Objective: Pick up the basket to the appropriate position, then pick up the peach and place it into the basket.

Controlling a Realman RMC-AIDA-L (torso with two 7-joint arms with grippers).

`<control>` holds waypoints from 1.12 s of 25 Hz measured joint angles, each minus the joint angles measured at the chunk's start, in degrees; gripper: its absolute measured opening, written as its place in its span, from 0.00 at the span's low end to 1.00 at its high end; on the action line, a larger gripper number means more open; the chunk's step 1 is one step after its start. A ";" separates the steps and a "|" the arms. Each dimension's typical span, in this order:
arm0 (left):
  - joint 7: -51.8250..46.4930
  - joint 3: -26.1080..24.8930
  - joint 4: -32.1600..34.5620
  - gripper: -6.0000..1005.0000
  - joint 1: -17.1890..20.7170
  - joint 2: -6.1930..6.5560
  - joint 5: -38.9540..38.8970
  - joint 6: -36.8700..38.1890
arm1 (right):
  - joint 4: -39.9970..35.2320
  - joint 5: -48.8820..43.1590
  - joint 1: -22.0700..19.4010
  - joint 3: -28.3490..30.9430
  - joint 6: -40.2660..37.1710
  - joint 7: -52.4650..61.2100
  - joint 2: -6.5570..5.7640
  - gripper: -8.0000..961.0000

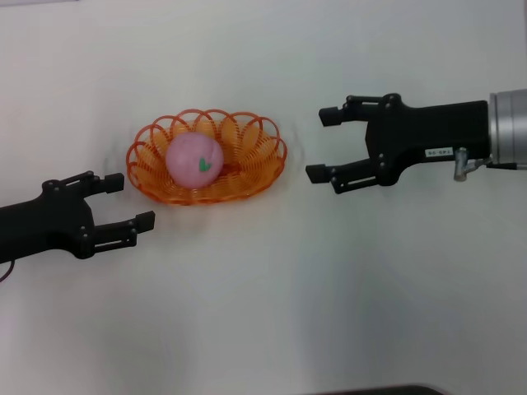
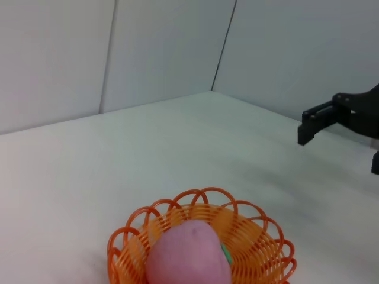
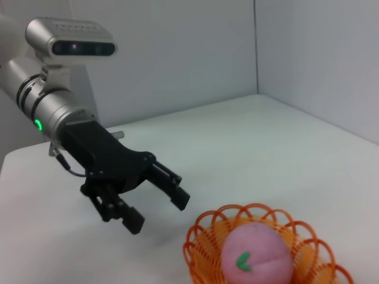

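The orange basket (image 1: 247,169) sits on the white table left of centre. The pink peach (image 1: 193,160) with its green leaf mark lies inside it. My left gripper (image 1: 129,202) is open and empty, just left of and nearer than the basket, apart from it. My right gripper (image 1: 323,145) is open and empty, to the right of the basket with a gap between. The basket (image 2: 260,248) and peach (image 2: 186,257) show in the left wrist view, with the right gripper (image 2: 337,139) beyond. The right wrist view shows the basket (image 3: 204,236), the peach (image 3: 257,254) and the left gripper (image 3: 159,207).
The white table (image 1: 272,313) stretches around the basket. Pale walls (image 2: 166,47) meet at a corner behind the table. A dark edge shows at the bottom of the head view (image 1: 387,390).
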 joint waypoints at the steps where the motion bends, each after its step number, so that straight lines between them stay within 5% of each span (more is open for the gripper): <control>1: 0.00 0.00 0.00 0.84 0.04 0.00 -0.03 0.00 | 0.02 0.00 -0.06 0.75 -0.35 -0.39 0.12 0.98; 10: 0.00 0.01 0.00 0.84 0.20 -0.07 -0.24 0.00 | 2.06 0.43 -1.97 11.18 -6.87 -5.33 0.78 0.98; 14: 0.00 0.01 -0.01 0.84 0.09 -0.09 -0.32 0.00 | 10.35 2.37 -2.09 19.85 -10.96 -12.87 0.75 0.98; 28: 0.03 0.00 -0.48 0.84 -0.27 -0.09 -0.51 -0.44 | 19.98 1.34 -1.60 21.74 -8.23 -23.58 0.84 0.98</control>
